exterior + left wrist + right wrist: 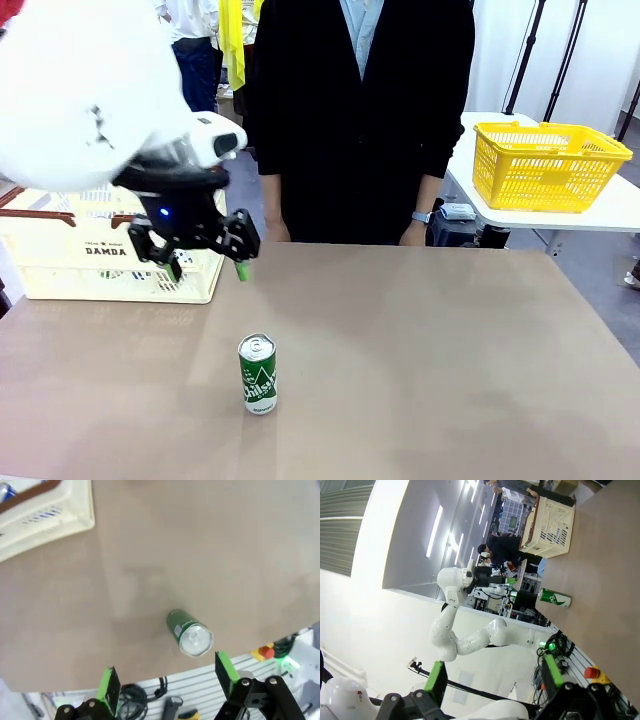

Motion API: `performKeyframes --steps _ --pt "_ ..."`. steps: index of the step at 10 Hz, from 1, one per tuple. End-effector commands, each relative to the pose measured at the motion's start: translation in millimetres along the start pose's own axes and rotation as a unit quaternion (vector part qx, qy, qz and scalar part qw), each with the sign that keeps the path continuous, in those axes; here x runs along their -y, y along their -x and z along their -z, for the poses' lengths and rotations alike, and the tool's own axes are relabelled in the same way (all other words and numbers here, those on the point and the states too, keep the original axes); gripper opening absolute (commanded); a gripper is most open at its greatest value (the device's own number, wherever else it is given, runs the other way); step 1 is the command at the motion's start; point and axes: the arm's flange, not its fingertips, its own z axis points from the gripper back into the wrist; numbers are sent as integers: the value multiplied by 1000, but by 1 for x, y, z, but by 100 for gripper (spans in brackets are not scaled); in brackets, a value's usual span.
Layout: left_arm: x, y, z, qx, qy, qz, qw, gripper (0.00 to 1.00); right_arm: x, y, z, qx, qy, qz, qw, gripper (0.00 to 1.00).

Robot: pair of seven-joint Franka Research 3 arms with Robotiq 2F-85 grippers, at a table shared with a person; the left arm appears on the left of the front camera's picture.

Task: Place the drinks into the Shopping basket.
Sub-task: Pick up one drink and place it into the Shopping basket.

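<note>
A green can (258, 375) with white script and a silver top stands upright on the brown table, near the front edge. My left gripper (208, 264) hangs open above the table, behind and to the left of that can, just in front of the cream Shopping basket (60, 262). In the left wrist view the green can (189, 632) sits just ahead of the open left gripper (167, 677), nothing between the pads. A blue-and-white scrap (6, 491) shows inside the basket (55, 517). My right gripper (494, 677) is open and empty, far from the can (555, 597).
A person in a dark jacket (360, 120) stands at the far edge, hands by the table. A yellow mesh basket (548, 165) rests on a white side table at the right. Bare tabletop (450, 350) spreads to the can's right.
</note>
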Motion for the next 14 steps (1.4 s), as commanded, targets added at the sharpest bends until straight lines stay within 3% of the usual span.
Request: performKeyframes --steps 1,4,14 --pt "3 3 28 -25 -3 -19 999 100 -5 -1 -1 2 -1 6 1000 100" --pt "18 9 66 -50 27 3 998 100 -5 -1 -1 2 -1 6 1000 100" --pt "49 21 150 -115 -3 83 990 100 -5 -1 -1 2 -1 6 1000 100"
